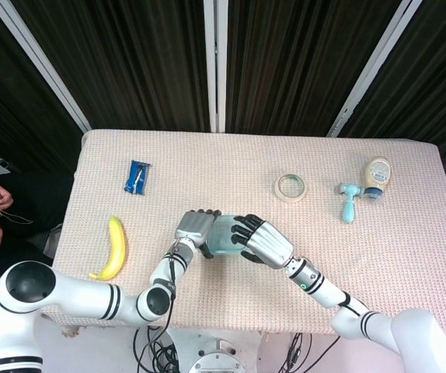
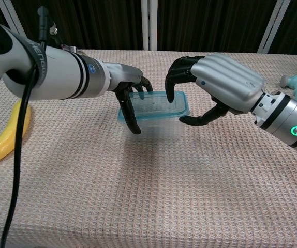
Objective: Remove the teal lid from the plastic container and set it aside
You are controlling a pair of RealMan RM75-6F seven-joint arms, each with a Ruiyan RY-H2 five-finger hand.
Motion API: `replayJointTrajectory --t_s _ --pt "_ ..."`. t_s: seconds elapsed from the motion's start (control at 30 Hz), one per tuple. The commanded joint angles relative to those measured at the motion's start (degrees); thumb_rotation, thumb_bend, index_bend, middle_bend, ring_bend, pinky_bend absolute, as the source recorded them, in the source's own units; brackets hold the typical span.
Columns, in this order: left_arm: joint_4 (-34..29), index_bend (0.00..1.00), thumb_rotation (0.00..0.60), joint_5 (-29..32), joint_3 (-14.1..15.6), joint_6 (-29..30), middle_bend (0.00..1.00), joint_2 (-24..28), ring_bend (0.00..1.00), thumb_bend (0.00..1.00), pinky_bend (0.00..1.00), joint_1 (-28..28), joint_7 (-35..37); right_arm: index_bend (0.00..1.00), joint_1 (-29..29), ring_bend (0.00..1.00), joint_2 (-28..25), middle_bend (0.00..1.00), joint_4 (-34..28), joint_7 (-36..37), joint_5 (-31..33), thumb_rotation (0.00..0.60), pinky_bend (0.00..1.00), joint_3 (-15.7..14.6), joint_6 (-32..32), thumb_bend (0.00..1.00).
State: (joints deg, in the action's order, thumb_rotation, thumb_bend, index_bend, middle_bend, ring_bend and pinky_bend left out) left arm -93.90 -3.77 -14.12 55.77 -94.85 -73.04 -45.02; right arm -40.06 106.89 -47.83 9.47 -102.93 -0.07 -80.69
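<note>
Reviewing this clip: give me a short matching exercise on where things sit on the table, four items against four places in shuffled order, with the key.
Things:
1. banana
2. blue packet
3. tape roll
4. teal lid

Places (head view):
A. between the left hand and the right hand, on the plastic container
B. near the table's left edge, towards the front
C. right of centre, towards the back
D. left part of the table, behind the banana

Pairs: 1-B, 2-D, 3-C, 4-A
</note>
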Motion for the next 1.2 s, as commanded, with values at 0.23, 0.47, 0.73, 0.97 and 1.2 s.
replayJointTrajectory --t_s 0.23,0.47,0.73,0.97,1.2 --pt "-1.6 0.20 0.600 -0.5 0.0 -0.6 0.29 1.3 0.20 0.00 0.20 0.3 1.1 0.54 -0.2 0.26 3.0 0.41 4.5 0.9 -0.6 0.600 0.38 0.1 -3.3 0.52" --pt "-3.5 0.03 0.600 -2.4 0.1 -0.2 0.12 2.7 0.02 0.00 0.07 0.9 2.8 0.58 0.0 0.27 4.5 0.41 6.0 0.9 -0.7 0.600 0.38 -0.6 -4.0 0.52" --pt "-6.2 0.00 0.600 -5.7 1.5 2.9 0.03 4.7 0.00 0.00 0.00 2.3 3.7 0.75 0.3 0.27 7.5 0.44 9.2 2.1 -0.5 0.600 0.38 -0.2 -6.4 0.52" --pt "-8.1 0.00 0.600 -10.0 3.6 5.5 0.03 6.4 0.00 0.00 0.00 4.3 4.3 0.81 0.5 0.27 10.0 0.45 12.8 3.2 0.6 0.600 0.38 1.6 -10.2 0.52" --pt "-8.9 0.00 0.600 -14.0 4.9 6.7 0.02 8.8 0.00 0.00 0.00 6.7 5.6 0.82 -0.3 0.27 11.1 0.45 16.3 3.7 2.0 0.600 0.37 3.9 -13.5 0.52"
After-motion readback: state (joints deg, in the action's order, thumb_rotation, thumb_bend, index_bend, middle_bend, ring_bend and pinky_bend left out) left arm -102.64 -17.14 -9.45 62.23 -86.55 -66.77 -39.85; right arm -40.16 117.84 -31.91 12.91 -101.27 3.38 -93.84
